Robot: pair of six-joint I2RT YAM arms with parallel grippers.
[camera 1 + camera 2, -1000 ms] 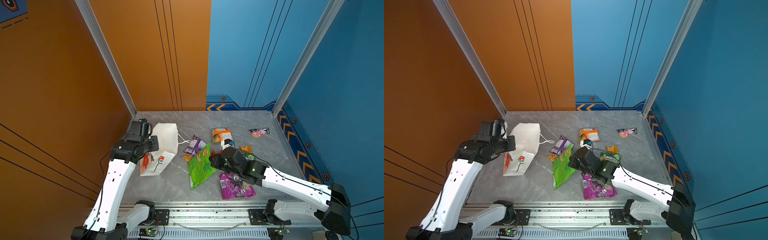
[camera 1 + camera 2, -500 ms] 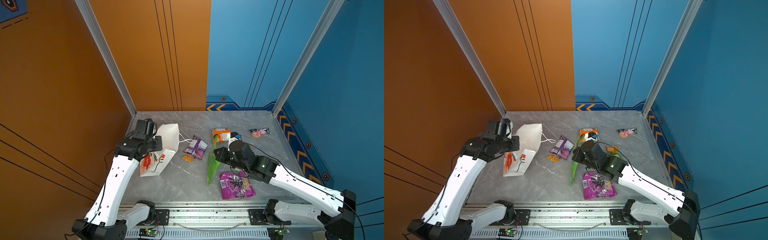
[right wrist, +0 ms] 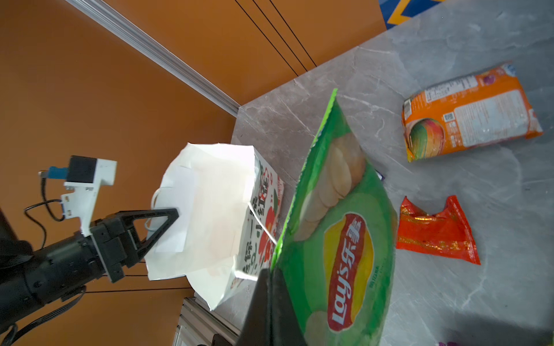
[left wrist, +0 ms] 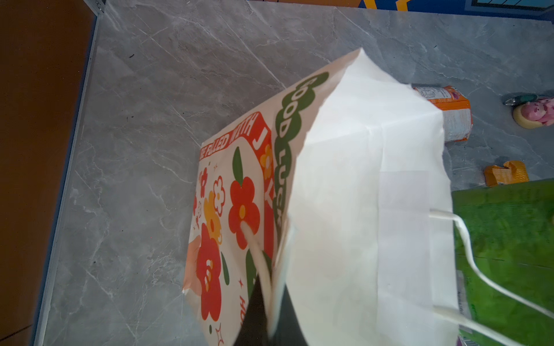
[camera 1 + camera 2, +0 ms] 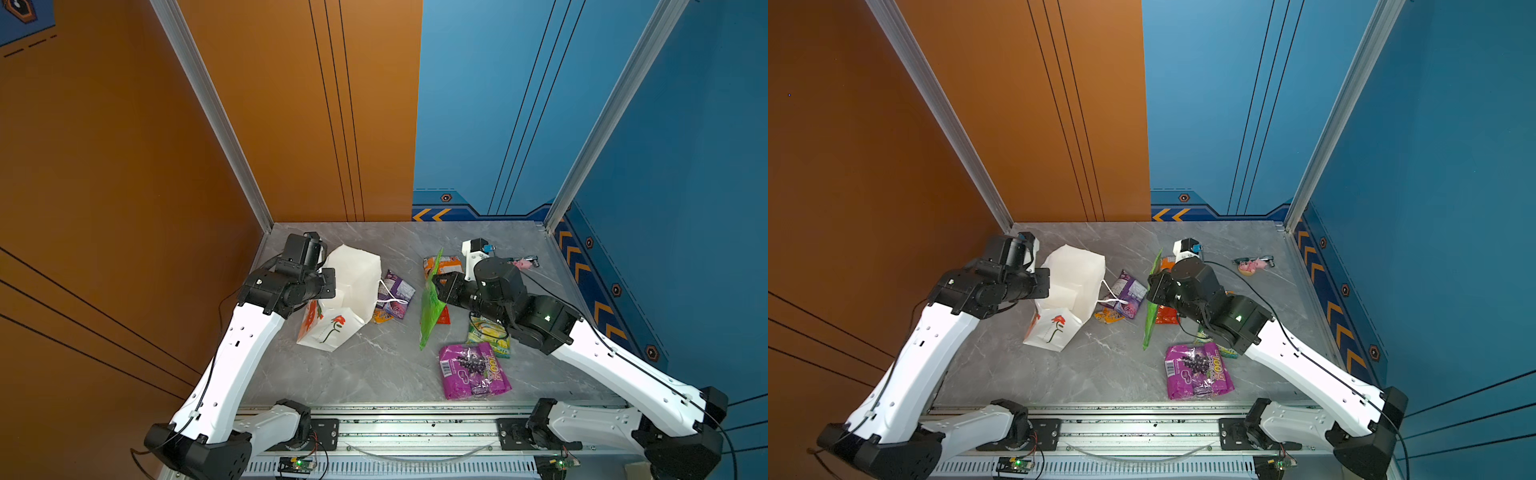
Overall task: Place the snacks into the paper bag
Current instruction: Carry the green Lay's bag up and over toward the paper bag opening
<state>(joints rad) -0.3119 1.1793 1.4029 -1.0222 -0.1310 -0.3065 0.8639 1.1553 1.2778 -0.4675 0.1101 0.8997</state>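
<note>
Pinching glossy green packet [image 3: 338,239], right tool [image 3: 271,271]; left tool [image 4: 269,296] clamps creased paper bag [image 4: 359,179] rim, seemingly.

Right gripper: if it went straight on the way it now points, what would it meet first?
Most likely the paper bag: the right gripper, jaws shut on the green packet, aims toward it. The purple packet seems to lie below that line, though depth is unclear.

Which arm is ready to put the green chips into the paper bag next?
Right. The right gripper pinches the green Lay's chip bag, lifted beside the paper bag; the left gripper is busy holding that bag's rim.
</note>
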